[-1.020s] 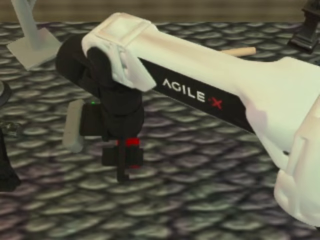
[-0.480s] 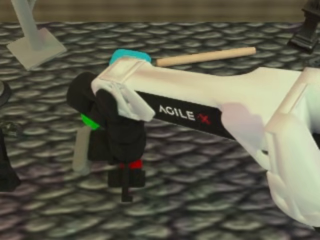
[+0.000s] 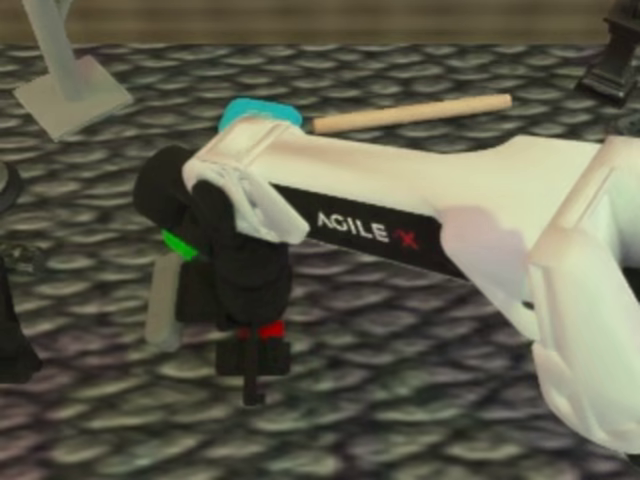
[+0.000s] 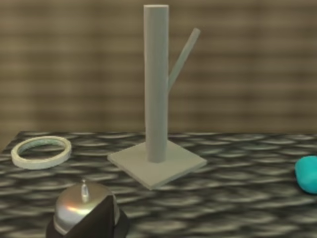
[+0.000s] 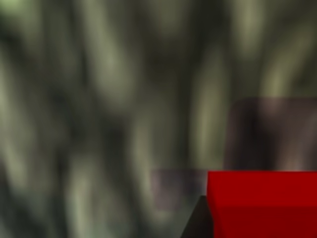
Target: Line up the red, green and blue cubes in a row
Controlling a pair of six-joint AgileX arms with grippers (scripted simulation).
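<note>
My right arm reaches across the table from the right, and its gripper [image 3: 254, 358] hangs low over the mat left of centre. The red cube [image 3: 262, 329] shows between the dark fingers, and the gripper is shut on it. In the right wrist view the red cube [image 5: 262, 203] fills the lower corner close above the mat, with one dark finger [image 5: 198, 225] against its side. A sliver of the green cube [image 3: 177, 243] peeks out from under the wrist, just behind and to the left of the red one. The blue cube is hidden. My left arm [image 3: 10, 340] stays parked at the left edge.
A turquoise block [image 3: 258, 110] with a wooden stick handle [image 3: 410, 113] lies behind the right arm. A grey stand [image 3: 70, 95] is at the back left, with a bell [image 4: 84, 210] and a tape ring [image 4: 40, 151] near it. A dark object [image 3: 615, 60] stands at the back right.
Over the last second the right arm moved toward the table's front and lower with the red cube, uncovering the turquoise block and part of the green cube. It has been still since half a second ago.
</note>
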